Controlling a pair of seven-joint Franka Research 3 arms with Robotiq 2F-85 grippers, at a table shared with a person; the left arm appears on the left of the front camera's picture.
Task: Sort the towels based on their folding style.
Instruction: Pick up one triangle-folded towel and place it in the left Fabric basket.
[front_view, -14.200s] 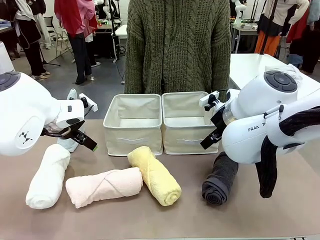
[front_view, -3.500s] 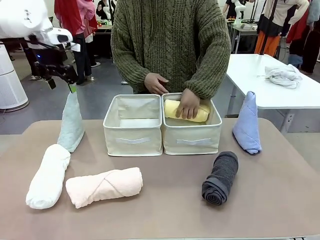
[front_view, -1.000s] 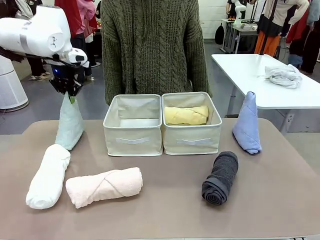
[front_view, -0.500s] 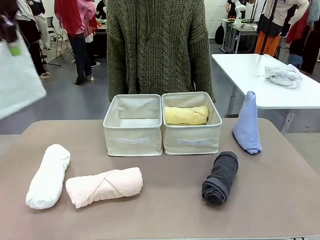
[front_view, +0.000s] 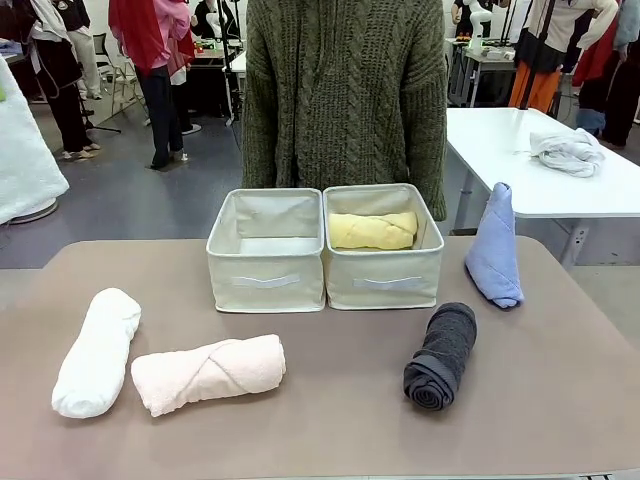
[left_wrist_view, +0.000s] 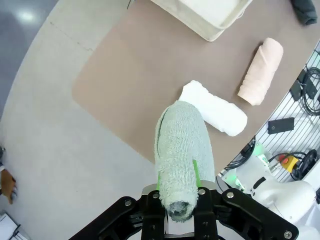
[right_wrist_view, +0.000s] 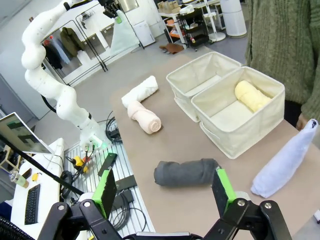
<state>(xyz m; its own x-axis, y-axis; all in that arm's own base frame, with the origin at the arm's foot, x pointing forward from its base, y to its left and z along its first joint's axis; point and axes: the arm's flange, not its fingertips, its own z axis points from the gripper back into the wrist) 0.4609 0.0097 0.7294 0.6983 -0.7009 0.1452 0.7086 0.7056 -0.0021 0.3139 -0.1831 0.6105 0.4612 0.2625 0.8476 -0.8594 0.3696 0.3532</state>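
Note:
My left gripper (left_wrist_view: 179, 202) is shut on the tip of the mint green cone towel (left_wrist_view: 182, 150), which hangs high off the table's left edge (front_view: 22, 150). On the table lie a white roll (front_view: 97, 350), a pale pink roll (front_view: 208, 372) and a dark grey roll (front_view: 440, 355). A light blue cone (front_view: 494, 248) stands at the right. The yellow roll (front_view: 372, 230) lies in the right bin (front_view: 383, 280). My right gripper (right_wrist_view: 164, 190) is open, well above and in front of the dark grey roll (right_wrist_view: 187, 172), holding nothing.
The left bin (front_view: 266, 275) has nothing visible in it. A person in a green knit sweater (front_view: 345, 90) stands right behind both bins. A white-grey cloth bundle (front_view: 567, 150) lies on another table at the far right. Bare tabletop (front_view: 340, 400) lies in front of the bins.
The mint cone has been lifted off the table's left part and swung up and out to the left with my left gripper. The person has shifted slightly to the right.

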